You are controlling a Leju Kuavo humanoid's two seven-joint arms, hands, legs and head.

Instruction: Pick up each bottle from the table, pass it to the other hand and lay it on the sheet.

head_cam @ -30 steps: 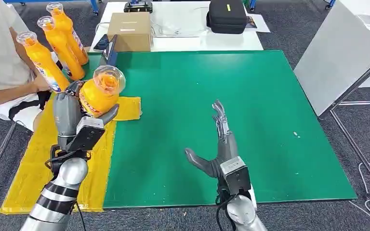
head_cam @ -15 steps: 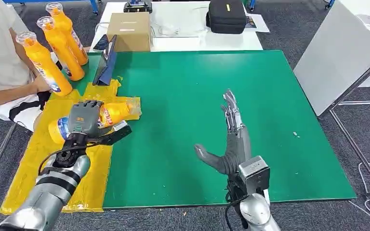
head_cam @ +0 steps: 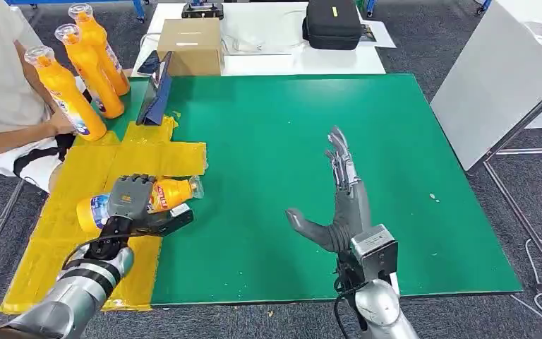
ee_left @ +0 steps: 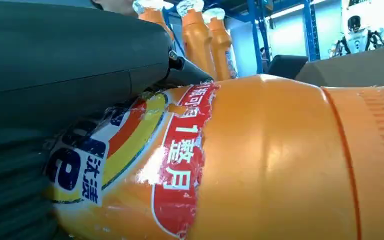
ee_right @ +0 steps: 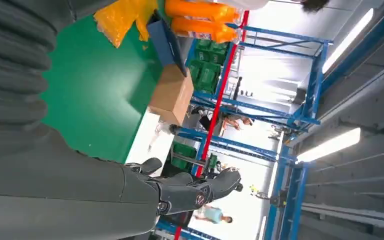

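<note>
Left robot hand (head_cam: 128, 201) grips bottle (head_cam: 152, 198) lying across sheet (head_cam: 56, 226) edge; right robot hand (head_cam: 340, 205) splayed, empty.

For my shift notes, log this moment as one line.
left robot hand: grips orange bottle lying over yellow sheet | right robot hand: open, empty, above green mat

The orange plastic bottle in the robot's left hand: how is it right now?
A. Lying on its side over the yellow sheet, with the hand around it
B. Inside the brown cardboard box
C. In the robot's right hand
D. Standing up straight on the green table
A: the orange plastic bottle lies sideways at the edge of the yellow sheet, with the left hand gripping it around its middle, while the right hand is open over the green table.
</note>
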